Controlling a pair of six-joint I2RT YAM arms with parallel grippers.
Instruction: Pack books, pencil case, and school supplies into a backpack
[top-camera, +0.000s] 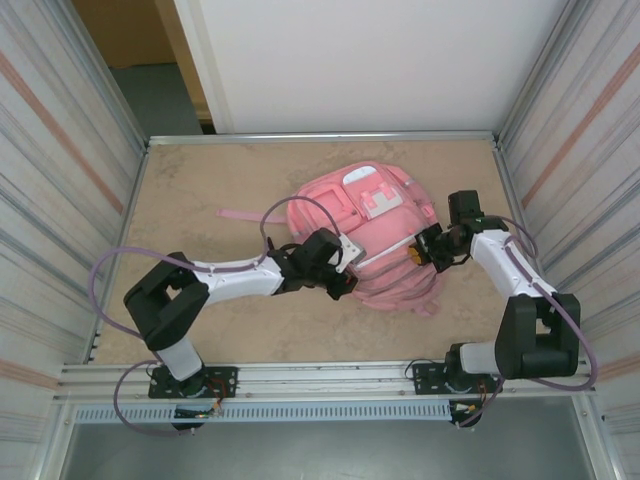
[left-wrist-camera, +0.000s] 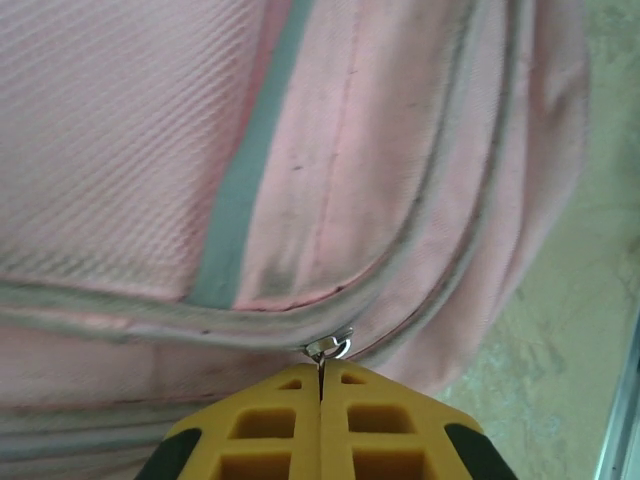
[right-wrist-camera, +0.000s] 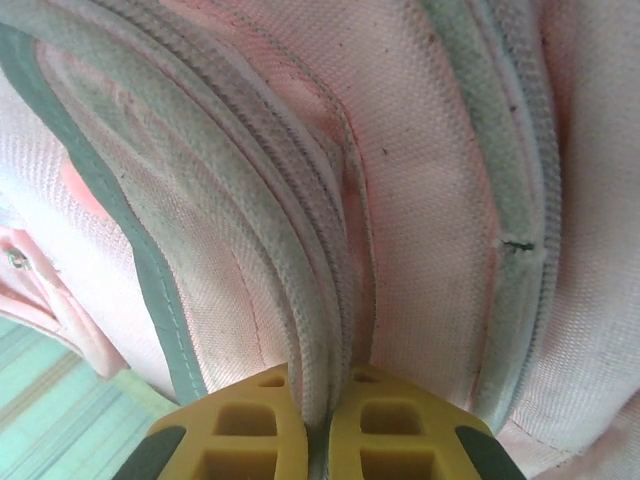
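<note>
Beige table (top-camera: 200, 200) between ribbed walls (top-camera: 60, 150), top view: the pink backpack (top-camera: 375, 225) lies mid-table. The left gripper (top-camera: 342, 282) meets its near-left edge and the right gripper (top-camera: 415, 254) its right edge.

Left wrist view: yellow fingers (left-wrist-camera: 270, 425) are pressed together, pinching the metal zipper pull (left-wrist-camera: 328, 349) at their tips, with backpack fabric directly beyond.

Right wrist view: the fingers clamp a ribbed zipper seam (right-wrist-camera: 318, 330) of the backpack between the tips.

Soft, even overhead light leaves only faint shadows on the surface (top-camera: 200, 200) in the top view. Both wrist views are bright; the backpack (left-wrist-camera: 420, 150) weave is distinct at the left wrist frame's upper left.
</note>
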